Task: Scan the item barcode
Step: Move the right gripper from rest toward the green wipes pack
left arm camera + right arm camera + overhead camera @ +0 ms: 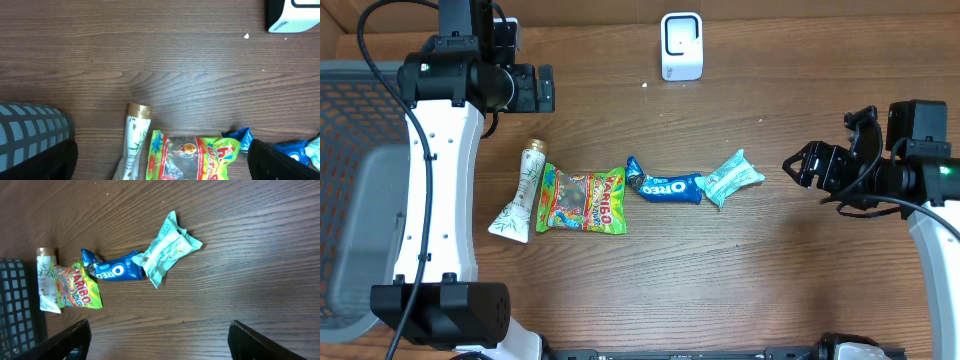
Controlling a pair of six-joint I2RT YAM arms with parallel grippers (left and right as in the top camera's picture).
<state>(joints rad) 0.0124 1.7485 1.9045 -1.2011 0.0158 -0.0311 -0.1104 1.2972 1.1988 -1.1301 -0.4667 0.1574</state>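
The right gripper waits at three o'clock, jaws apart and empty. The left gripper stands at ten, also spread wide. The teal packet lies just right of centre, touching the Oreo pack. It looks light, crinkly and soft, probably best pinched by a sealed end. No barcode shows. The scanner sits at twelve.

You have four items in a row across the middle of the surface. From the left: a tube, a Haribo bag touching it, an Oreo pack just beside that, and a sealed packet touching the Oreo pack's right end. The scanner stands well behind the row. The basket sits far left.
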